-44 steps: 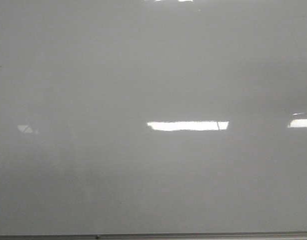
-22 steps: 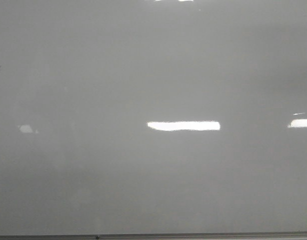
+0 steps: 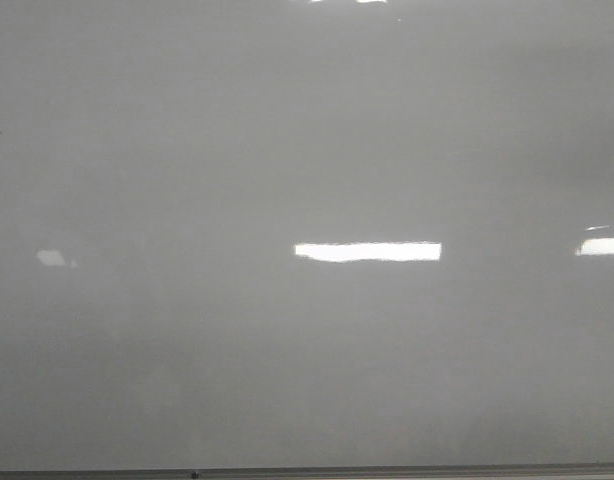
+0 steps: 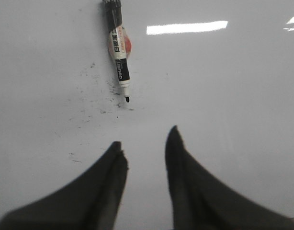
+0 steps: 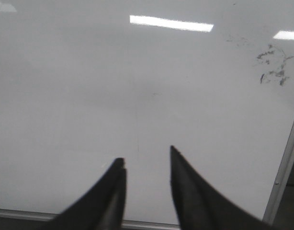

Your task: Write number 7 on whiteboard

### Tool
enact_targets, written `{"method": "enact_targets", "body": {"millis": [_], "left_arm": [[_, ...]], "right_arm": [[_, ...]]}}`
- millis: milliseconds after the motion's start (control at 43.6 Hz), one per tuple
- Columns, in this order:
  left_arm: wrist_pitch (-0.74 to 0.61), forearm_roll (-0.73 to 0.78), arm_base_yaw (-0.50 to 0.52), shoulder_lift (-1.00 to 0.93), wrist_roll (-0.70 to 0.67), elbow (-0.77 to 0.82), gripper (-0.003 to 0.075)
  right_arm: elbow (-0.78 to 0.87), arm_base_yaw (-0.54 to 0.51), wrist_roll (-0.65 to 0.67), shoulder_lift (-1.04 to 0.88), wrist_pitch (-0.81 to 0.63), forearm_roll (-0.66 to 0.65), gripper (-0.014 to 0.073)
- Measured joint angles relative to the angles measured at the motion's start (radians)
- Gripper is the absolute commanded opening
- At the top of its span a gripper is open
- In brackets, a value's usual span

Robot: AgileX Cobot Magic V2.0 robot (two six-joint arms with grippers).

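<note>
The whiteboard (image 3: pixel 287 150) fills the front view, glossy and pale grey. No number 7 is in view on it. In the left wrist view a black-and-white marker (image 4: pixel 119 52) lies on the whiteboard (image 4: pixel 233 96), its bare black tip pointing toward my left gripper (image 4: pixel 145 136). That gripper is open and empty, well short of the marker. My right gripper (image 5: pixel 146 153) is also open with nothing between its fingers, over a bare part of the whiteboard (image 5: pixel 65 96) near its corner. Neither gripper shows in the front view.
Small ink specks (image 4: pixel 96 91) are scattered around the marker's tip. Dark smudges (image 5: pixel 274 72) mark the board near its metal side frame (image 5: pixel 286 167). A thin metal edge (image 3: pixel 387 470) runs along the board's bottom. Bright glare strips (image 3: pixel 367 251) lie on the surface.
Faint reflections on the board in the front view have faded. The middle glare strip has lost the dark line at its right end and is slightly shorter.
</note>
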Motion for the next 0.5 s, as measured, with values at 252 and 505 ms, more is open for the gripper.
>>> {"method": "enact_targets", "body": {"millis": [252,505], "left_arm": [[0.0,0.0,0.0,0.059,0.0,0.0,0.062],[-0.089,0.007,0.005,0.159,-0.066,0.0,0.062]], "right_arm": [[0.0,0.0,0.0,0.0,-0.002,0.0,0.0595],[0.0,0.0,0.0,0.0,-0.004,0.0,0.0595]]}}
